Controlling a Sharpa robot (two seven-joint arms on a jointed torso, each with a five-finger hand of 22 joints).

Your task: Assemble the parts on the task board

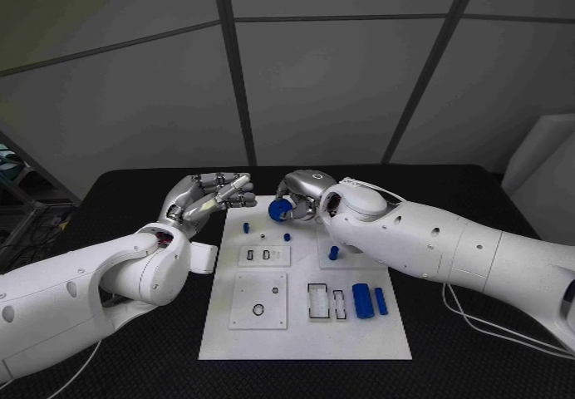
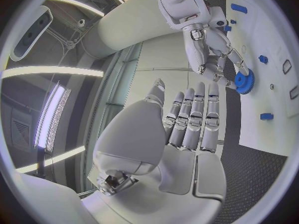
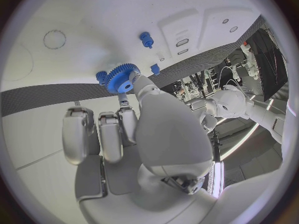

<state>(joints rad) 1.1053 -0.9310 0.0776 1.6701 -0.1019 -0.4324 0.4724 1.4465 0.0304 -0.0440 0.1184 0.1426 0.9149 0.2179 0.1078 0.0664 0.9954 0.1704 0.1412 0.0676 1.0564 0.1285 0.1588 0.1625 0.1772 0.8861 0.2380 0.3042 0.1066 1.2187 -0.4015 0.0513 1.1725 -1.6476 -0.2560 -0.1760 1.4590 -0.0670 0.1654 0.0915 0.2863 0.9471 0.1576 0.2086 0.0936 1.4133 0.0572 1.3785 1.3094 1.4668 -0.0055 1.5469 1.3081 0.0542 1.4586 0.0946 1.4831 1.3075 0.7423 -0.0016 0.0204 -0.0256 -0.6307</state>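
Observation:
The white task board lies in the middle of the black table. My right hand hovers over the board's far end and pinches a blue gear between thumb and fingers; the right wrist view shows the gear at the fingertips just above the board. My left hand hangs beside it at the board's far left corner, holding nothing, fingers side by side and thumb apart. The left wrist view shows the right hand with the gear. Small blue pegs stand on the board below the gear.
More blue pegs stand mid-board. Two long blue blocks lie at the right beside a slotted frame. Raised white plates carry slots and holes. Cables trail on the table at right.

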